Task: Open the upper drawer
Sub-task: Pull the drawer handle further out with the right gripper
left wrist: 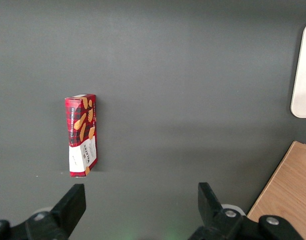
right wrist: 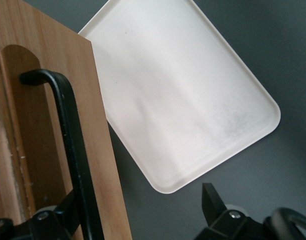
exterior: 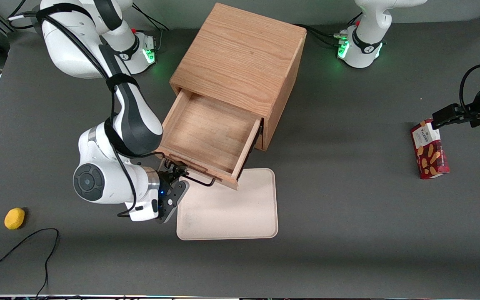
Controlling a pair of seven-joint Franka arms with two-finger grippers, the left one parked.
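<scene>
The upper drawer (exterior: 211, 133) of the wooden cabinet (exterior: 240, 58) stands pulled well out, its inside bare. Its front panel (right wrist: 53, 45) overhangs the tray. The thin black bar handle (exterior: 200, 180) (right wrist: 68, 125) runs along that front. My right gripper (exterior: 177, 177) (right wrist: 140, 210) is at the working arm's end of the handle, just in front of the drawer, and it is open. One finger (right wrist: 60, 212) lies against the bar, partly hidden by it. The other finger (right wrist: 211, 202) stands well apart over the table.
A cream tray (exterior: 231, 208) (right wrist: 183, 100) lies on the grey table in front of the drawer, its near-cabinet edge under the drawer front. A yellow round object (exterior: 14, 218) and a black cable (exterior: 23, 246) lie toward the working arm's end. A red biscuit box (exterior: 429, 149) (left wrist: 82, 135) lies toward the parked arm's end.
</scene>
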